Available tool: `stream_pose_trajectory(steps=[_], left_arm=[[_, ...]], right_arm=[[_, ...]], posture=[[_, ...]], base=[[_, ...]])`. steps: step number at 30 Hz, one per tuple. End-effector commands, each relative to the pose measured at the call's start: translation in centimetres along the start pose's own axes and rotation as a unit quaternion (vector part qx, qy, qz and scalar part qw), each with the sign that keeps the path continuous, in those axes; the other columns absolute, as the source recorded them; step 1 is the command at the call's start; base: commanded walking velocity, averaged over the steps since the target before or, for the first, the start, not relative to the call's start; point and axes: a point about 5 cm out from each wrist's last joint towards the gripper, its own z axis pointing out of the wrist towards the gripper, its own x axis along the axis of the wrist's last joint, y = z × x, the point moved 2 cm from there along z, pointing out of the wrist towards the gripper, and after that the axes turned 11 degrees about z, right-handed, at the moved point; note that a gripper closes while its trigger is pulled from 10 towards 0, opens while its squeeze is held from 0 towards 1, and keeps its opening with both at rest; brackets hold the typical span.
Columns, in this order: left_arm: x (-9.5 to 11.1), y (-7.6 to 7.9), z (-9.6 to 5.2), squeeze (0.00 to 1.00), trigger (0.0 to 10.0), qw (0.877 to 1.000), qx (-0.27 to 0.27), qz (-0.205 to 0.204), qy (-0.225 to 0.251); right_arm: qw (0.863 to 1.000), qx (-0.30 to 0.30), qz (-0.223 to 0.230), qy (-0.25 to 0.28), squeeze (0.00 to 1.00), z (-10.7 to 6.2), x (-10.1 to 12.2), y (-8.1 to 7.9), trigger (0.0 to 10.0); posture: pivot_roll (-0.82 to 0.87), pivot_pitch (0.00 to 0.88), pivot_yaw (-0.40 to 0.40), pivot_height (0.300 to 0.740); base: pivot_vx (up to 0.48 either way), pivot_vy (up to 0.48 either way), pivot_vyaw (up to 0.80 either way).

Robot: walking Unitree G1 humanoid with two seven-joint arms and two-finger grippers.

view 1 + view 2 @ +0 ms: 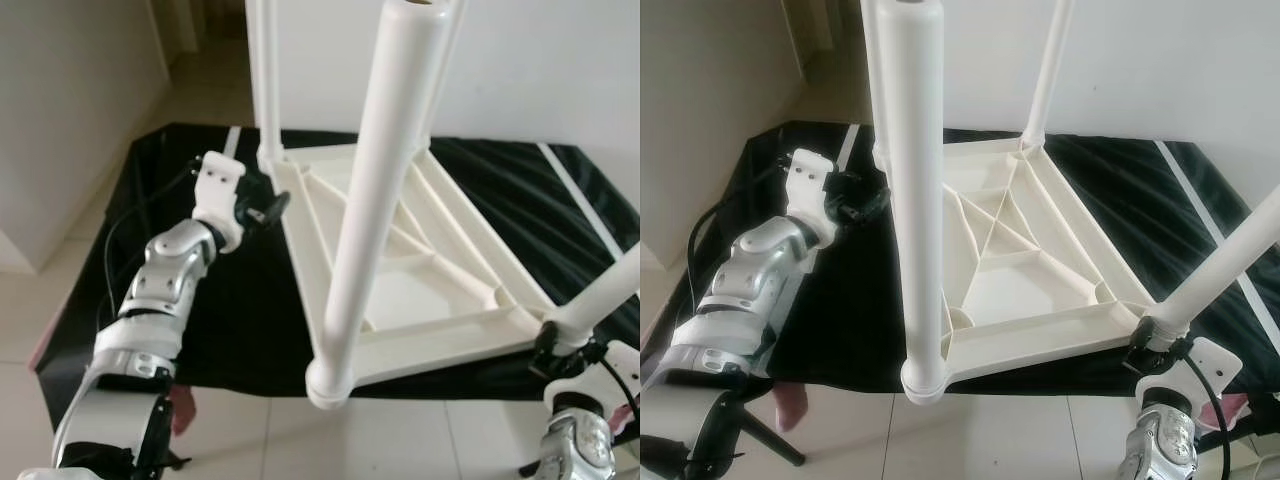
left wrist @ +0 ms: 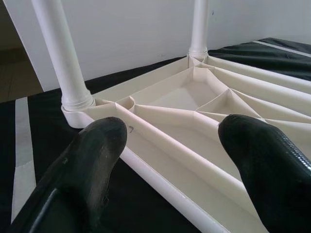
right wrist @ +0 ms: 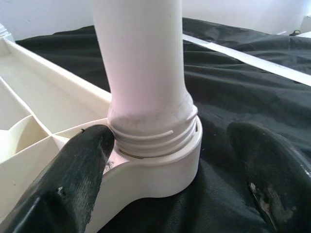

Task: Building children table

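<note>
Four white tubular plastic legs rise from the ribbed white plastic children's tabletop [image 1: 1010, 270], which lies upside down on a black plastic sheet [image 1: 1120, 190] spread over a table on the pale tiled floor [image 1: 1010, 430], before a white wall [image 1: 1160, 60]. White strips of tape [image 1: 1200, 200] cross the sheet. One leg, the near left leg [image 1: 915, 180], stands upright in the front corner socket and looms closest to the head camera; the near right leg [image 1: 1230, 265] leans outward from its own corner socket [image 3: 160, 165], its thread still partly showing above the collar in the right wrist view. The far legs [image 1: 1050, 70] stand at the back corners.

The left arm [image 1: 750, 275] reaches forward over the sheet, and the left gripper [image 2: 170, 145] hovers at the left edge rail of the tabletop, its two black fingers [image 2: 87, 165] spread wide with the rail running between them, holding nothing.

The right gripper [image 3: 170, 160] sits at the base of the near right leg. Its fingers [image 3: 77, 174] are parted wide: one fingertip rests against the socket beside the threaded collar, the other stands apart over the black sheet, so the leg's base lies between them without being clamped.
</note>
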Motion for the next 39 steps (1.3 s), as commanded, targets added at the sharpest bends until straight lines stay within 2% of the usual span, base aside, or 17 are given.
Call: stream_pose_trajectory(steps=[1,20,21,22,23,24,25,27,31,34,36,37,38,39], left_arm=[[0.1,0.1,0.1,0.00,10.0,1.000,-0.003,0.003,-0.001],[0.1,0.1,0.1,0.00,10.0,1.000,-0.003,0.003,-0.001],[0.1,0.0,0.1,0.00,10.0,1.000,-0.002,0.003,0.000],[0.5,0.5,0.8,0.00,10.0,1.000,-0.022,0.004,0.003],[0.5,0.5,0.8,0.00,10.0,1.000,-0.022,0.004,0.003],[0.9,0.9,1.3,0.00,10.0,0.999,-0.036,0.005,0.005],[0.9,0.9,1.3,0.00,10.0,0.999,-0.036,0.005,0.005],[1.2,1.3,1.8,0.00,10.0,0.998,-0.054,0.007,0.007],[1.3,1.4,1.9,0.00,10.0,0.998,-0.061,0.008,0.008],[1.3,1.4,1.9,0.00,10.0,0.998,-0.061,0.008,0.008],[1.5,1.8,2.2,0.00,10.0,0.997,-0.071,0.012,0.010],[1.5,1.8,2.2,0.00,10.0,0.997,-0.071,0.012,0.010],[1.7,2.0,2.4,0.00,10.0,0.997,-0.077,0.013,0.012],[1.7,2.0,2.4,0.00,10.0,0.997,-0.077,0.013,0.012]], right_arm=[[0.918,0.340,0.033,0.204,0.00,-5.5,10.4,-15.2,10.0],[0.918,0.340,0.033,0.204,0.00,-5.5,10.4,-15.2,10.0],[0.917,0.342,0.034,0.204,0.00,-5.5,10.4,-15.4,10.0],[0.922,0.335,0.015,0.195,0.00,-7.4,9.9,-14.5,10.0],[0.922,0.335,0.015,0.195,0.00,-7.4,9.9,-14.5,10.0],[0.925,0.331,0.006,0.185,0.00,-9.0,9.6,-13.9,10.0],[0.925,0.331,0.006,0.185,0.00,-9.0,9.6,-13.9,10.0],[0.926,0.341,0.001,0.162,0.00,-11.0,9.1,-13.2,10.0],[0.918,0.368,-0.005,0.145,0.00,-11.7,8.7,-13.1,10.0],[0.918,0.368,-0.005,0.145,0.00,-11.7,8.7,-13.1,10.0],[0.909,0.398,-0.005,0.127,0.00,-12.0,8.3,-13.4,10.0],[0.909,0.398,-0.005,0.127,0.00,-12.0,8.3,-13.4,10.0],[0.902,0.416,-0.005,0.120,0.00,-11.9,8.4,-13.7,10.0],[0.902,0.416,-0.005,0.120,0.00,-11.9,8.4,-13.7,10.0]], posture=[[-0.05,0.065,0.010,0.740],[-0.05,0.065,0.010,0.740],[-0.05,0.000,0.000,0.740],[-0.12,0.000,0.000,0.740],[-0.12,0.000,0.000,0.740],[-0.12,0.000,0.000,0.740],[-0.12,0.000,0.000,0.740],[-0.13,0.000,0.000,0.740],[-0.14,0.000,0.000,0.740],[-0.14,0.000,0.000,0.740],[-0.14,0.000,0.000,0.740],[-0.14,0.000,0.000,0.740],[-0.14,0.000,0.000,0.740],[-0.14,0.000,0.000,0.740]], base=[[0.000,0.000,0.00],[0.000,0.000,0.00],[0.000,0.000,0.00],[0.000,0.000,0.00],[0.000,0.000,0.00],[0.000,0.000,0.00],[0.000,0.000,0.00],[0.000,0.000,0.00],[0.000,0.000,0.00],[0.000,0.000,0.00],[0.000,0.000,0.00],[0.000,0.000,0.00],[0.000,0.000,0.00],[0.000,0.000,0.00]])
